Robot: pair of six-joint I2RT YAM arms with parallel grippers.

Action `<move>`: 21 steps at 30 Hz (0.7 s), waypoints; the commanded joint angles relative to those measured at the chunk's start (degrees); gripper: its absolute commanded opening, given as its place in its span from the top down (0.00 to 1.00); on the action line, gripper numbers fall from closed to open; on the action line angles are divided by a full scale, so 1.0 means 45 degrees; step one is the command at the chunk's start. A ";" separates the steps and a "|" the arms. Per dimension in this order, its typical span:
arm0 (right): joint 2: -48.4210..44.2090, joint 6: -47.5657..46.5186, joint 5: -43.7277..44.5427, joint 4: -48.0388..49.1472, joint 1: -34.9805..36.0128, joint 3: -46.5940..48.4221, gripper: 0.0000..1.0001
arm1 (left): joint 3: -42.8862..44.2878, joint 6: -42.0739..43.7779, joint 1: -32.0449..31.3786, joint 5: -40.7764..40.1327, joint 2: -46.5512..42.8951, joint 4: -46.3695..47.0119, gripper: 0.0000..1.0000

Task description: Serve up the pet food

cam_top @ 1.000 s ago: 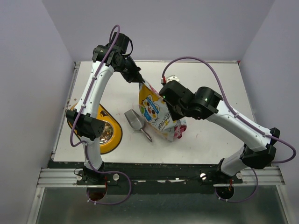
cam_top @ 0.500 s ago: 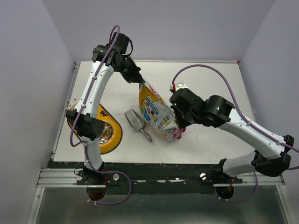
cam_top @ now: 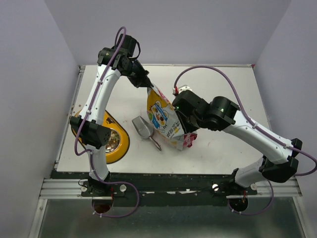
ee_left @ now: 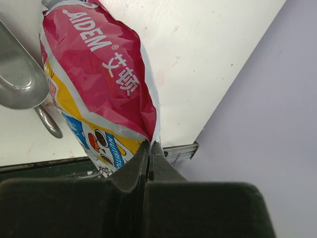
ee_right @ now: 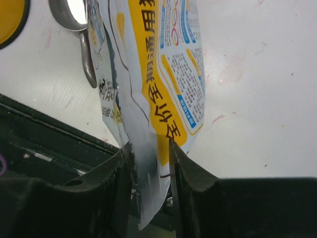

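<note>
The pet food bag [cam_top: 166,121], yellow-white with a red edge, stands tilted at mid table. The pet food itself is hidden inside it. My left gripper [cam_top: 147,85] is shut on the bag's top far corner; in the left wrist view the red edge of the bag [ee_left: 99,74] runs into the closed gripper [ee_left: 149,146]. My right gripper [cam_top: 184,124] is at the bag's right side. In the right wrist view the gripper [ee_right: 148,146] is open, with the loose edge of the bag [ee_right: 168,64] hanging between its parted fingers.
A silver metal scoop [cam_top: 143,130] lies on the table just left of the bag, and shows again as the scoop [ee_left: 17,84] and the scoop [ee_right: 74,15]. The yellow double-bowl feeder [cam_top: 121,144] sits at the near left. Purple walls surround the table.
My right gripper swung out to the right and came back to the bag's right edge, and its jaws have opened. The left gripper and the bag have stayed put.
</note>
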 commanded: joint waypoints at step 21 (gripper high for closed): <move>0.2893 -0.2667 0.3203 0.0181 0.0489 0.2759 1.00 | 0.0313 -0.0464 0.0400 -0.0727 -0.0046 0.1270 1.00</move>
